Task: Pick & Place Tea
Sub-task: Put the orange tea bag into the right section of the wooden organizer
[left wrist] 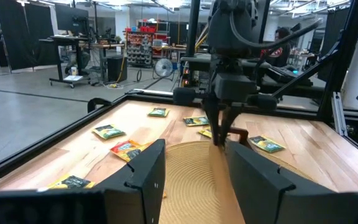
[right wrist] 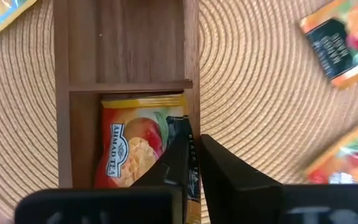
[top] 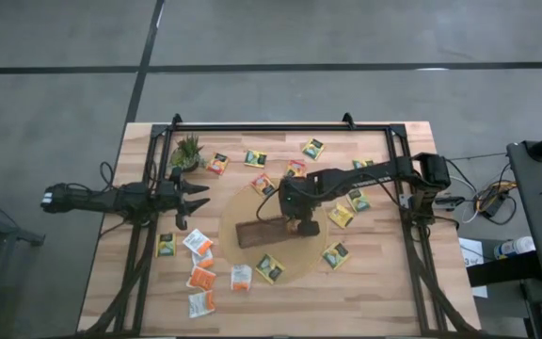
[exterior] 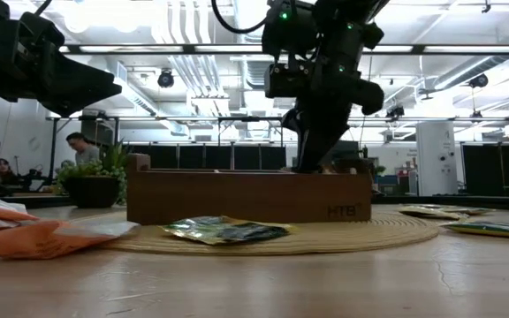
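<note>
The right gripper (right wrist: 194,163) is down over the end compartment of the wooden tray (right wrist: 125,43), its fingers pinched nearly together with a dark sachet edge caught between them, against the tray's wall. It is the edge of the orange sachet (right wrist: 132,149) in that same compartment. This looks like the placing step: one tea bag is being set into the tray, which sits on a round woven mat (top: 252,202). Next the fingers would need to spread so the bag drops in, then the arm should lift straight up to clear the tray walls (a sideways pull could drag the tray). The left gripper (top: 196,196) waits partly open and holding nothing by the plant (top: 187,151). Many sachets (top: 200,276) are still scattered on the table (top: 384,282).
</note>
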Controlling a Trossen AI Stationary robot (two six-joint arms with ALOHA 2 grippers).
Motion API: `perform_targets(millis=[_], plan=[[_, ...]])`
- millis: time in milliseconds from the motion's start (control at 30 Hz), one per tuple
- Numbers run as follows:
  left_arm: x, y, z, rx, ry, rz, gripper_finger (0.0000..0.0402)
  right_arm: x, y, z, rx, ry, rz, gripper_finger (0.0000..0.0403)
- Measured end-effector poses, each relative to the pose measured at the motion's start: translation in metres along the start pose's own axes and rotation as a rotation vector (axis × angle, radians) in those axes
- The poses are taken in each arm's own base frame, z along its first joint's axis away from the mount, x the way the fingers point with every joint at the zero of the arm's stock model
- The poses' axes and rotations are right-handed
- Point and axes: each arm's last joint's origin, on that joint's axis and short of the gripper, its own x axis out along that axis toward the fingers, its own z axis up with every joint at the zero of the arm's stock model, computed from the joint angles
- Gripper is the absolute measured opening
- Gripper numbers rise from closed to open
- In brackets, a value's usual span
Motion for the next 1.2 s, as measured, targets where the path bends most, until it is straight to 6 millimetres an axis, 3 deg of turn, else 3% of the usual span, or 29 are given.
perform_targets(millis=[367,967,1200], plan=[[0.0000,0.0000,0.0000,0.000,0.000,0.000,0.0165,-0.0017,0.0016,0.0011,0.031,0.005,-0.016,0.0023],[0.0000,0.0000,0.0000,0.000,0.000,0.000,0.0165,-0.0003,0.0018,0.0013,0.064,0.000,-0.006,0.0111],[0.0000,0.0000,0.0000,0.000,0.000,0.000,0.0165,-0.0003,0.0036,0.0009,0.025,0.006,-0.004,0.0080]])
